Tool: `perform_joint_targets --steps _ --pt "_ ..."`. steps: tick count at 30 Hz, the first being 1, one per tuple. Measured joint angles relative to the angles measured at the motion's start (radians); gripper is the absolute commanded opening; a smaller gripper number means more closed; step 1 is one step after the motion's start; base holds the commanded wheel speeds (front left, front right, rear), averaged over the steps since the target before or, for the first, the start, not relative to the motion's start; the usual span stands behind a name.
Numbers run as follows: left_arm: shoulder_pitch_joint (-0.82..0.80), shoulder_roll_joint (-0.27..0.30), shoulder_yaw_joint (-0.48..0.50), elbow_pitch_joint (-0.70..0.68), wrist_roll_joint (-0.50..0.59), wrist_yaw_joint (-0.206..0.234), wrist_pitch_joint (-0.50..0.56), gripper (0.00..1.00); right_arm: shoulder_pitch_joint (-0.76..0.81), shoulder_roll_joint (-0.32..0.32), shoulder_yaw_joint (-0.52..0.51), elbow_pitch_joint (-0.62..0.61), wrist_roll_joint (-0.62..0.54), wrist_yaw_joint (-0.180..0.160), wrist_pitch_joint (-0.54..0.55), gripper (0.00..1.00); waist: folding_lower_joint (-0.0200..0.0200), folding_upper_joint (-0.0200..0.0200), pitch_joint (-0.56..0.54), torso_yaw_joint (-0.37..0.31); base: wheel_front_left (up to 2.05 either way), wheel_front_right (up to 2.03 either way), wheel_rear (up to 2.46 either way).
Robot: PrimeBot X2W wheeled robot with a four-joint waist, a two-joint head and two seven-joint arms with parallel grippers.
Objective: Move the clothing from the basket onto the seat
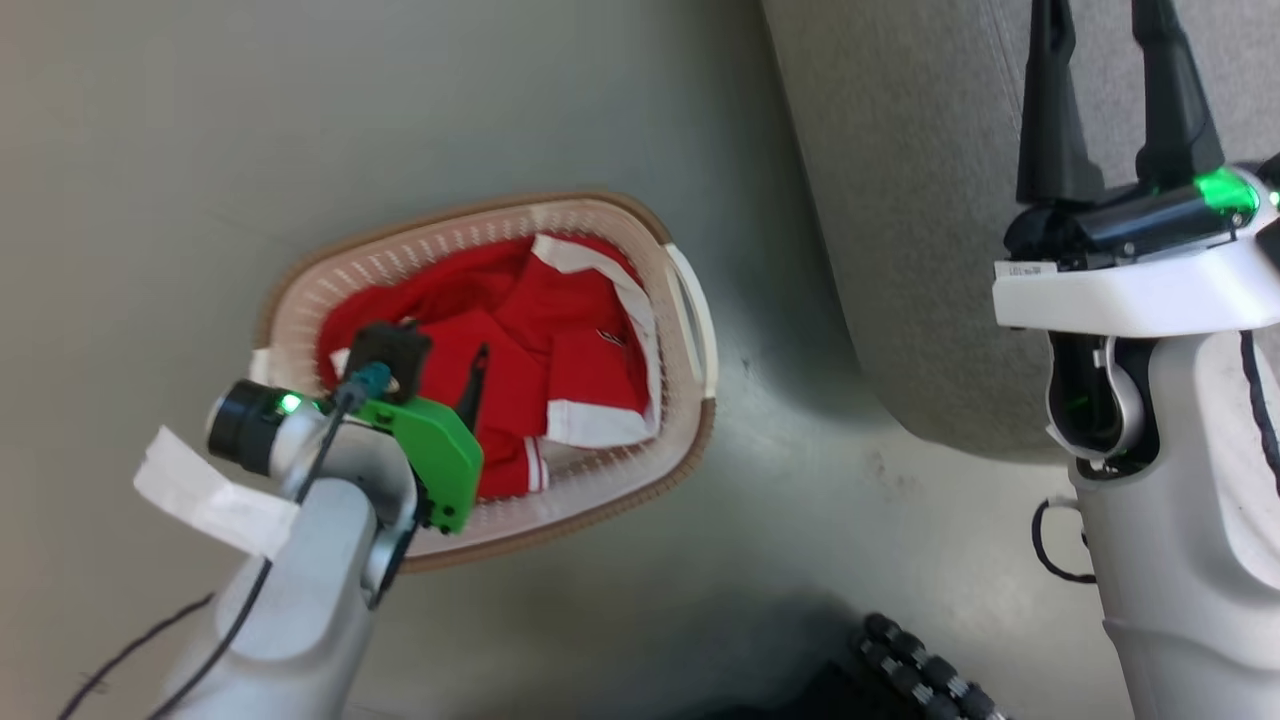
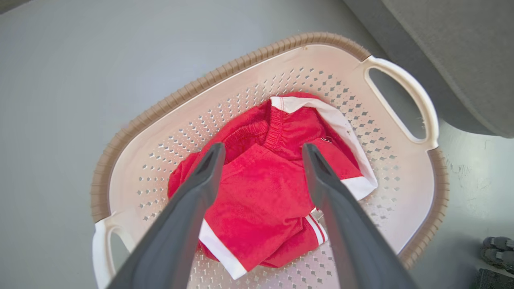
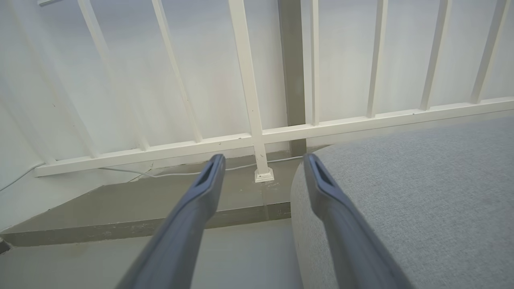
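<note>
Down on the grey floor (image 1: 200, 150), just beside the rounded corner of the seat (image 1: 900, 200), sits the basket (image 1: 420, 255). All the clothing (image 2: 257, 188) I can see lies inside it, a bright red heap with white trim and white stripes, bunched toward the middle of the perforated bottom. It looks like at least two pieces, though the folds make it hard to tell where one ends. Nothing red lies on the part of the seat I can see.

I have the left jaws hanging over the heap, pointing down into the basket, spread as wide as they go and holding nothing. Their two dark fingers (image 2: 192, 200) straddle the top fold of fabric; I cannot tell whether the tips touch it. I judge the wide spread is there so that one closing takes a thick bunch of cloth rather than a thin edge that could slip out.

The right jaws are likewise wide open and empty, their fingers (image 3: 341, 224) raised over the near edge of the seat with a white railing (image 3: 249, 100) beyond. Held there, that arm looks clear of the left arm's path from basket to seat. With the basket so close to the seat, I expect a short carry.
</note>
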Motion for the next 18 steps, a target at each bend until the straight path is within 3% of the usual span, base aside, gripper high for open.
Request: perform_joint_targets --steps 18 --pt "-0.112 0.033 0.022 0.236 0.022 0.003 0.085 1.0 -0.029 0.025 0.002 -0.071 0.02 0.021 -0.001 1.0 -0.0001 0.0 0.189 -0.124 0.0 0.0 0.0"
